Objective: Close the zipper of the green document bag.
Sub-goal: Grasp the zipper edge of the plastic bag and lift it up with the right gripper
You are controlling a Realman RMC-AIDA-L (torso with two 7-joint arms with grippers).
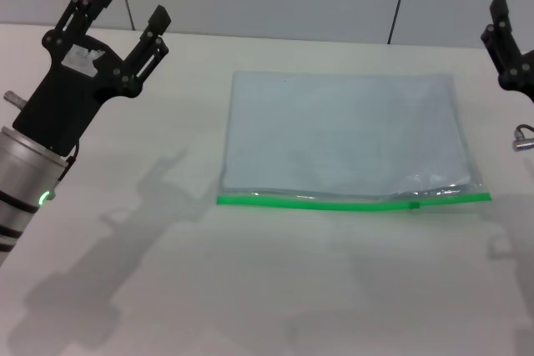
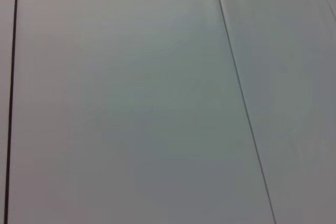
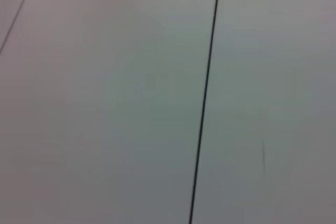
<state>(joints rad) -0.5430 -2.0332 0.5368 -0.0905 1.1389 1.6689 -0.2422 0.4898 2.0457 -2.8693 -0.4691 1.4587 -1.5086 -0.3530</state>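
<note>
Bench [image 1: 250, 289]: white, carries the bag.
Green document bag [image 1: 342, 135]: flat, mid-bench, between the arms.
Left pincer [image 1: 129, 10]: raised left of the bag, fingers spread, empty.
Right pincer [image 1: 505, 31]: at the right edge, well clear of the bag; opening cannot be told.
Zipper [image 1: 334, 201]: along the near edge, slider [image 1: 415, 203] towards the right.
Progress: judged unstarted; the closing pull remains.

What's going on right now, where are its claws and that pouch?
Left gripper open, raised off to the left. Right gripper at right edge. Flat translucent blue-grey plastic pouch untouched on white table; bright green zipper strip along near edge. Nothing in the way.
</note>
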